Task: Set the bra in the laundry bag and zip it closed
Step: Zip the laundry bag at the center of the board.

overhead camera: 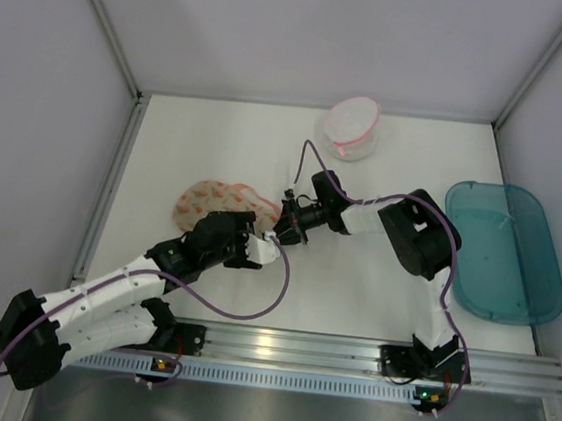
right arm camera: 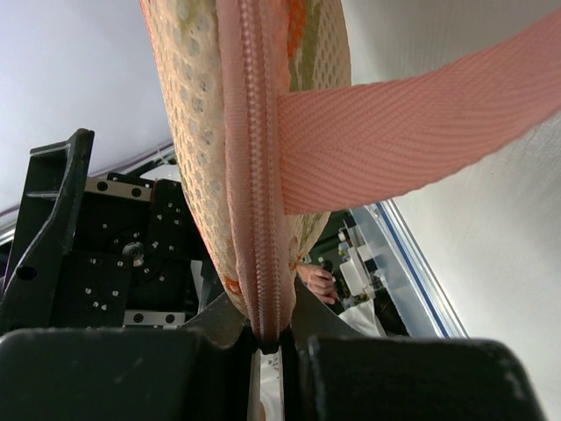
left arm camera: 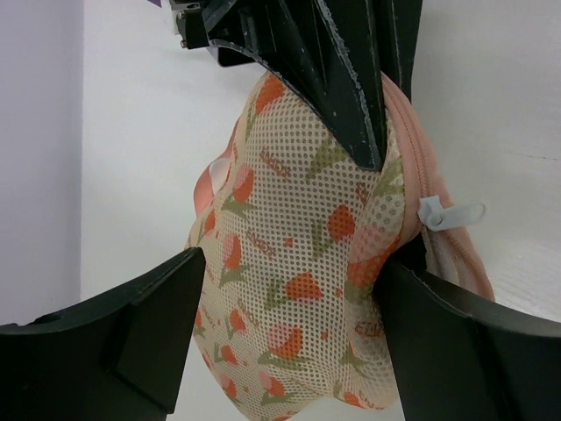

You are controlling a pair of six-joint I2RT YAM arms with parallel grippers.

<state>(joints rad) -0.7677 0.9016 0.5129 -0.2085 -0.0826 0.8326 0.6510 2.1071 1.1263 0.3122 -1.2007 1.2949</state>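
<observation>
The laundry bag (overhead camera: 212,201), cream mesh with an orange-pink print, lies left of the table's middle. In the left wrist view the bag (left arm camera: 289,219) bulges between my left gripper's (left arm camera: 289,281) wide-set fingers, which press on its sides. A white zip pull (left arm camera: 451,213) hangs on its pink edge. My right gripper (right arm camera: 272,338) is shut on the pink zip trim (right arm camera: 259,132) at the bag's edge. From above, the left gripper (overhead camera: 257,251) and the right gripper (overhead camera: 281,229) meet at the bag's right side. The black bra shows in no view.
A small white pouch with a pink rim (overhead camera: 352,128) stands at the back middle. A teal plastic tub (overhead camera: 503,249) sits at the right edge. A pink carry strap (right arm camera: 412,123) runs off the bag. Side walls enclose the table.
</observation>
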